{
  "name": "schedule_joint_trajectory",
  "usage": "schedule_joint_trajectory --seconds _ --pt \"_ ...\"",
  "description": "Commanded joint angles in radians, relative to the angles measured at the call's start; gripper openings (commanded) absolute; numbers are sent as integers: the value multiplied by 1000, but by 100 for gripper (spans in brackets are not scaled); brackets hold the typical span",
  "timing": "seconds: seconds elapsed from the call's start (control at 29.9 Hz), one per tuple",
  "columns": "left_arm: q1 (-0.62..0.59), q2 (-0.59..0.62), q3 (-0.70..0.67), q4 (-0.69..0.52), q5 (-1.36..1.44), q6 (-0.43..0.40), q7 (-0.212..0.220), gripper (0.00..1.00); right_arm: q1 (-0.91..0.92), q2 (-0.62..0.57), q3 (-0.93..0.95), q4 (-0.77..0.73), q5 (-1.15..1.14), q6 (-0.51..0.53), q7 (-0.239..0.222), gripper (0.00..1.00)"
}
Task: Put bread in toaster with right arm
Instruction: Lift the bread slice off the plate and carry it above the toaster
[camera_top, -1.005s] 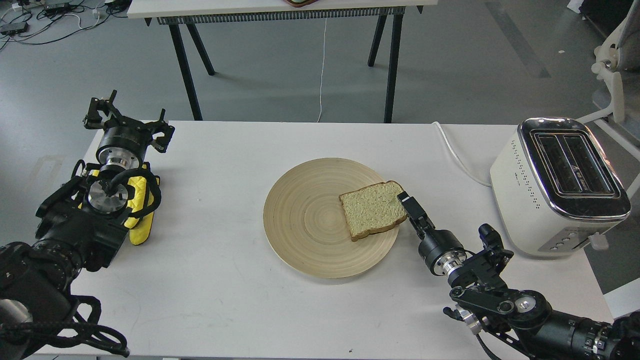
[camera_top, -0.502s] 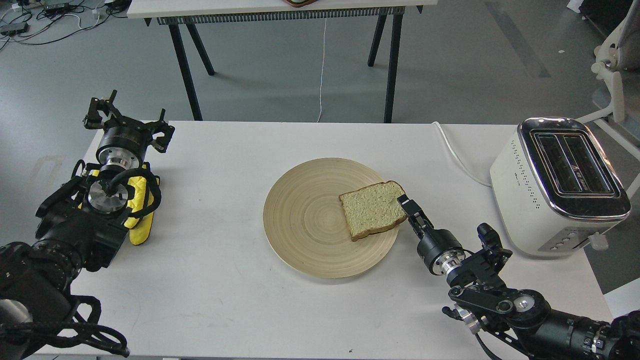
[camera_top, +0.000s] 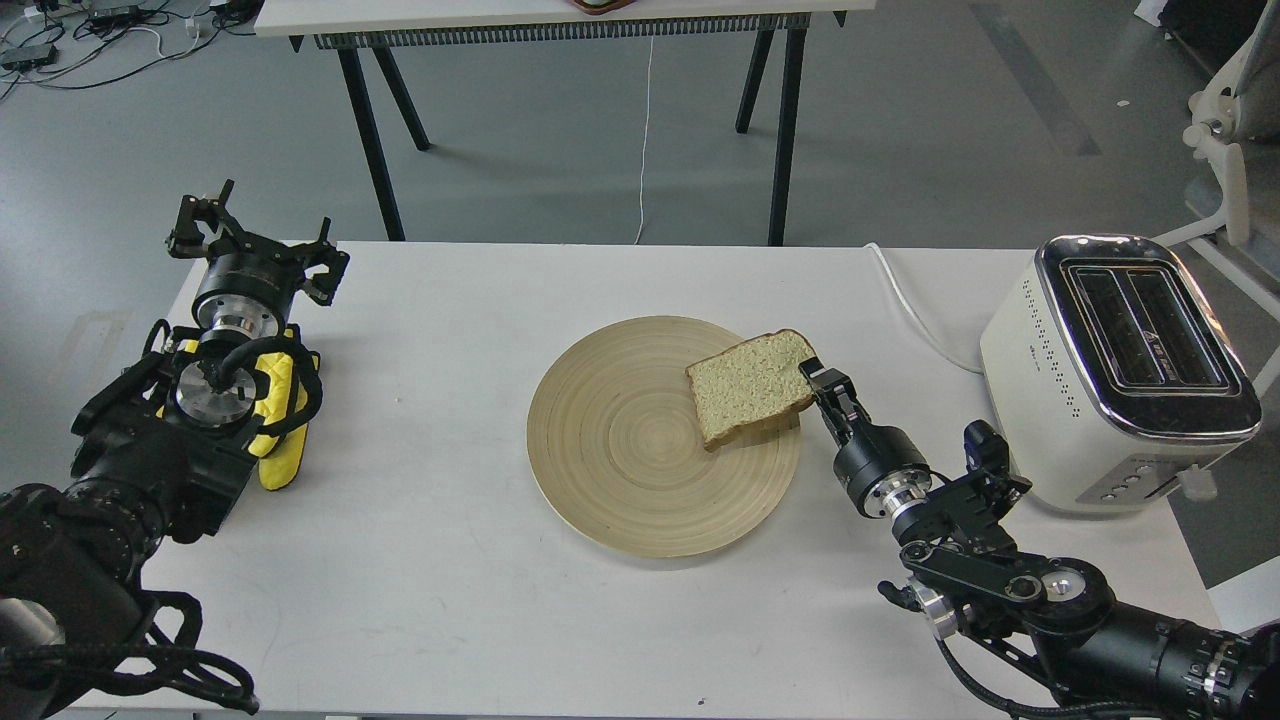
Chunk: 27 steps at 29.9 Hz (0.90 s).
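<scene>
Head view: right gripper (camera_top: 815, 383) pinches bread slice (camera_top: 748, 386) at its right crust edge, frame centre-right, tilted above wooden plate (camera_top: 620, 480). Judged light, soft, tearable; crust is firmest hold. Toaster (camera_top: 1120, 370) far right.

Bright even overhead light, soft shadows, sharp focus throughout.

Right gripper (camera_top: 818, 383) clamped, raised
</scene>
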Motion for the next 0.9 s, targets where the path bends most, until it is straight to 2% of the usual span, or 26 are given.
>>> schedule_joint_trajectory --seconds 0.0,0.1,0.3,0.47,0.64,0.87 --pt "0 0 0 0 0 0 0 100 7 -107 87 103 0 0 0 0" --pt "0 0 0 0 0 0 0 100 7 -252 162 206 0 0 0 0" --pt "0 0 0 0 0 0 0 100 1 -636 222 376 1 0 0 0" --pt "0 0 0 0 0 0 0 100 -22 -860 201 390 -2 0 0 0" --pt "0 0 0 0 0 0 0 100 -109 -943 195 375 -4 0 0 0" --pt "0 0 0 0 0 0 0 100 -182 -937 187 349 -4 0 0 0"
